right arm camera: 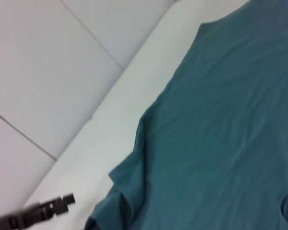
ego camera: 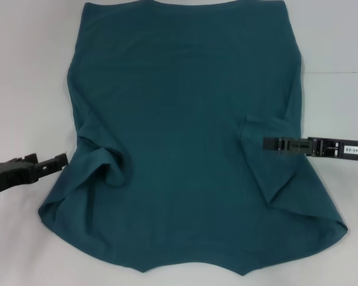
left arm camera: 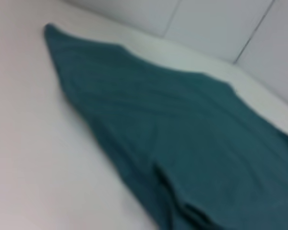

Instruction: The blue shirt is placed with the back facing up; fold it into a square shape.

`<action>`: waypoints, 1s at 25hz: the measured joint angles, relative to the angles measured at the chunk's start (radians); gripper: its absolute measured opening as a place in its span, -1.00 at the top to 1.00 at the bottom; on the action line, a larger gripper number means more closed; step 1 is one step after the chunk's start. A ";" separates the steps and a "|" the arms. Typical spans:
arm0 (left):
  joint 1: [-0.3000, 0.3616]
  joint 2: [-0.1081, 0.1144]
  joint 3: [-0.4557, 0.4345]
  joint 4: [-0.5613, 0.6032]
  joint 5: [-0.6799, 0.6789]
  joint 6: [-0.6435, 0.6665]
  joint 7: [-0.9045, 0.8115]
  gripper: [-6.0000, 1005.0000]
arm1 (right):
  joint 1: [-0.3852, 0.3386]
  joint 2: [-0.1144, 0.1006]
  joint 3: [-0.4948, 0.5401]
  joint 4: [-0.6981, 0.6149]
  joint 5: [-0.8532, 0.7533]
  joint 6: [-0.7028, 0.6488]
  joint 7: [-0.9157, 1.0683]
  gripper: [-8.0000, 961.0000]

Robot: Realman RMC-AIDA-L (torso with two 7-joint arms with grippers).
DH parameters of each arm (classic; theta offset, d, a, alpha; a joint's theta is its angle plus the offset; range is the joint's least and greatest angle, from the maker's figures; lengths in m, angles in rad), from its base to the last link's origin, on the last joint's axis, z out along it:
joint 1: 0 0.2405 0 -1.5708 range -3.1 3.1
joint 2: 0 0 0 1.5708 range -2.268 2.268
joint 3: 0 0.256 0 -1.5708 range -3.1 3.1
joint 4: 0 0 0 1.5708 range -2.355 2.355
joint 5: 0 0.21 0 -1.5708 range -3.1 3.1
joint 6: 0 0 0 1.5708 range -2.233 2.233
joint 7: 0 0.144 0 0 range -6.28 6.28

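The white worktop (ego camera: pixel 24 71) carries the large dark teal-blue fabric shirt (ego camera: pixel 179 131), spread plain-side up, sleeves tucked inward, probably narrowing it for squaring. Right hand (ego camera: pixel 266 143) overhangs its right sleeve fold; left hand (ego camera: pixel 61 158) moves beside its left edge. The left gripper is open; whether the right is apart or together, I cannot tell.

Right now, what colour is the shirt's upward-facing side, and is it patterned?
The blue shirt is plain dark teal-blue, with no visible print; the head view shows it best.
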 joint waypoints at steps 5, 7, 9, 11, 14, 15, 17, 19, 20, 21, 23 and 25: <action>-0.001 0.001 -0.004 0.004 0.070 -0.011 -0.038 -0.86 | 0.002 0.003 0.001 -0.001 0.037 0.010 0.013 -0.89; -0.002 0.001 -0.006 0.009 0.097 -0.005 -0.056 -0.86 | 0.003 0.003 0.001 -0.002 0.039 0.011 0.019 -0.89; -0.001 0.001 -0.006 0.018 0.114 0.005 -0.069 -0.86 | 0.003 0.003 0.002 -0.002 0.039 0.014 0.022 -0.90; 0.002 0.002 -0.007 0.025 0.124 0.024 -0.075 -0.86 | 0.003 0.002 0.002 -0.002 0.039 0.016 0.023 -0.90; 0.004 0.005 -0.008 0.029 0.135 0.063 -0.080 -0.86 | 0.003 -0.003 0.008 -0.002 0.039 0.015 0.024 -0.90; 0.004 0.007 -0.008 0.034 0.143 0.080 -0.083 -0.86 | 0.003 -0.003 0.008 -0.002 0.039 0.015 0.024 -0.90; 0.003 0.009 -0.009 0.040 0.157 0.103 -0.088 -0.86 | 0.003 -0.004 0.011 -0.003 0.039 0.014 0.024 -0.90; -0.002 0.013 -0.014 0.041 0.180 0.114 -0.103 -0.86 | 0.003 -0.007 0.013 -0.003 0.039 0.013 0.024 -0.90; -0.005 0.015 -0.017 0.042 0.196 0.116 -0.113 -0.86 | 0.003 -0.008 0.013 -0.003 0.039 0.013 0.024 -0.90; -0.007 0.016 -0.018 0.043 0.207 0.116 -0.119 -0.86 | 0.003 -0.008 0.013 -0.003 0.039 0.013 0.024 -0.90; -0.009 0.017 -0.020 0.045 0.228 0.117 -0.131 -0.86 | 0.003 -0.008 0.013 -0.003 0.039 0.013 0.024 -0.90; -0.010 0.017 -0.020 0.048 0.240 0.121 -0.136 -0.86 | 0.003 -0.008 0.013 -0.005 0.039 0.013 0.025 -0.90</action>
